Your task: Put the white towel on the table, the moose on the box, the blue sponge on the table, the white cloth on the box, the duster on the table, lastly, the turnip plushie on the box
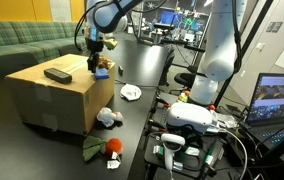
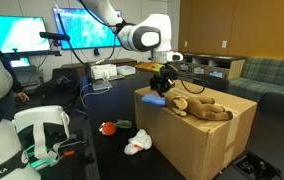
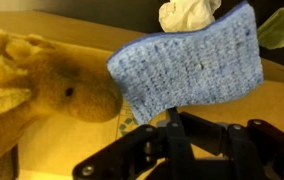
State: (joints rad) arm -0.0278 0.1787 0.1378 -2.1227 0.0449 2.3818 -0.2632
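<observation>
Currently, reading from the left, the box (image 1: 42, 100) carries the duster (image 1: 58, 73), as I judge the dark flat item on its top in an exterior view. It has not yet been taken down.

Next along, at the box's corner, the gripper (image 3: 172, 112) is pinching the blue sponge (image 3: 187, 65) by its lower edge, with the jaws pressed onto it in the wrist view. The sponge hangs just above the box top, close against the muzzle of the moose (image 3: 32, 85). I cannot tell whether they touch. The moose lies on the box, so I mark that step done.

Right of the box, on the dark table (image 1: 132, 125), lie the turnip plushie (image 1: 104, 148), a nearer white piece (image 1: 107, 118) and a farther white piece (image 1: 130, 92). I cannot tell which of the two is the towel and which the cloth.

Assessment: the towel step appears done. The sponge step is in hand, with the sponge gripped but not yet on the table. Outstanding are white cloth to box, duster to table, and lastly turnip plushie to box
</observation>
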